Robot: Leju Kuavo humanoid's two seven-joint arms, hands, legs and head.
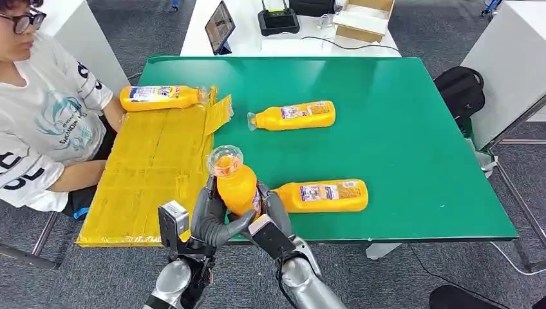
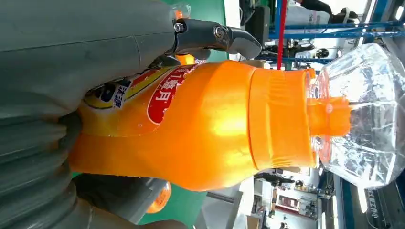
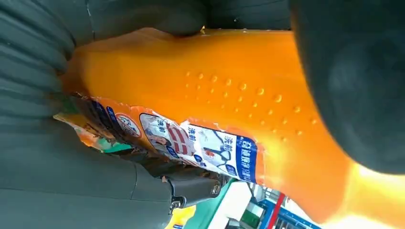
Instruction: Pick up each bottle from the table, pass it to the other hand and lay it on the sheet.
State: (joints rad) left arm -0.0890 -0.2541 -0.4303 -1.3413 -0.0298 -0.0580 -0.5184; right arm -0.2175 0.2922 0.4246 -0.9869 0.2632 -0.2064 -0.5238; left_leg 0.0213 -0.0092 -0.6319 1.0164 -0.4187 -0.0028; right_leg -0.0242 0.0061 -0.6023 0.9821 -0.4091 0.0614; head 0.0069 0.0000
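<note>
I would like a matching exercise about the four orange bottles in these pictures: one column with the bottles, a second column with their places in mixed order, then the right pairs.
Things:
1. Bottle with the blue label
2. Held bottle
3. Middle bottle
4. Near bottle

Places:
A. Lying on the green table, beside the right hand
B. Upright between the left hand and the right hand
C. Lying at the far end of the yellow sheet
D. Lying alone on the green table, clear cap toward the sheet

Pairs: 1-C, 2-B, 3-D, 4-A

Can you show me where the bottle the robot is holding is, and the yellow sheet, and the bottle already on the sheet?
held bottle (image 1: 236,188), head view, orange body above the hands.
yellow sheet (image 1: 145,174), head view, bare middle.
bottle on the sheet (image 1: 158,97), head view, its label.
</note>
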